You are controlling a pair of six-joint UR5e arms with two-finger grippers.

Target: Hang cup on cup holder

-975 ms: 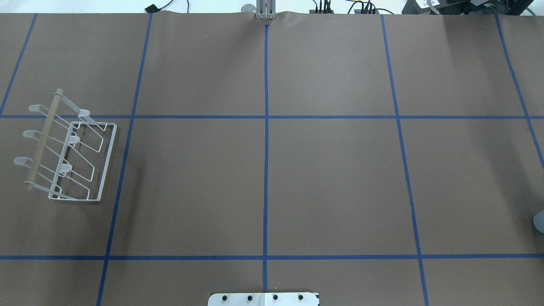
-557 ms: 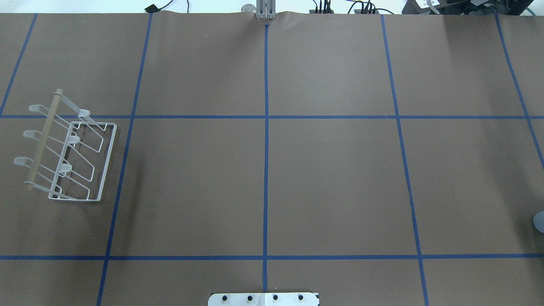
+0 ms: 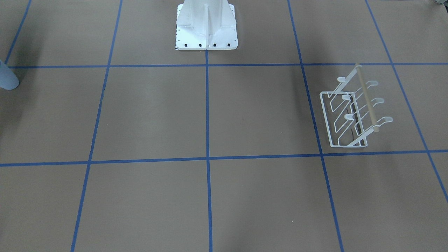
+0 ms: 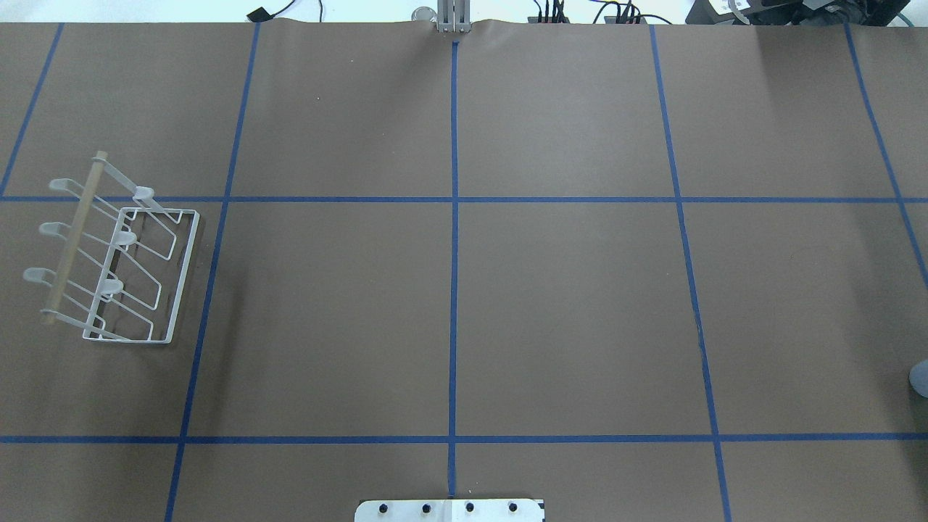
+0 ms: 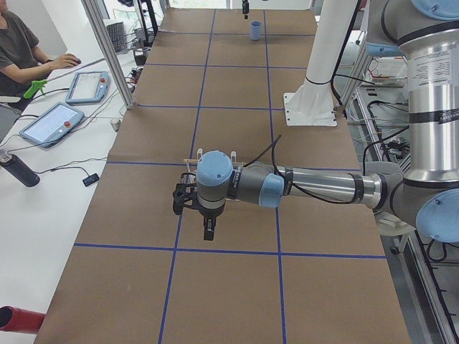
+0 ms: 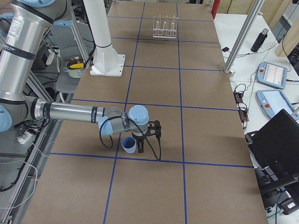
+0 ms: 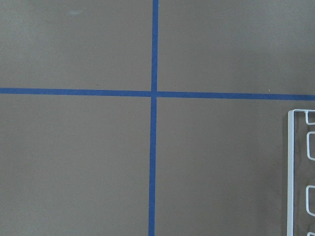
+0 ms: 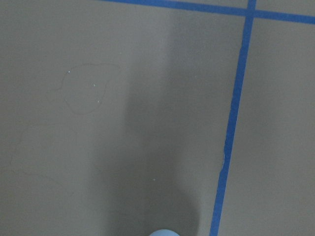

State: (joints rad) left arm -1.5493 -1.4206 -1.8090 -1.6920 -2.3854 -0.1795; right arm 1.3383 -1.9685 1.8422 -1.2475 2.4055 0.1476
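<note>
The pale lavender-blue cup [image 6: 129, 145] stands upright, open end up, on the table's right end. It is cut off at the frame edge in the overhead view [image 4: 921, 378] and the front-facing view [image 3: 6, 78]. My right gripper [image 6: 142, 148] points down right beside it; I cannot tell if it is open or shut. The white wire cup holder [image 4: 119, 264] stands empty at the left end and also shows in the front-facing view [image 3: 353, 115]. My left gripper [image 5: 208, 233] hangs just in front of the holder; I cannot tell its state.
The white robot pedestal [image 3: 206, 28] stands at the table's robot-side edge, mid-length. Blue tape lines [image 4: 453, 290] divide the brown table. An operator [image 5: 21, 50] sits past the far side with tablets [image 5: 50, 122] and cables beside the table.
The shadow over the table's right side has faded. The cup holder and the cup have not moved.
</note>
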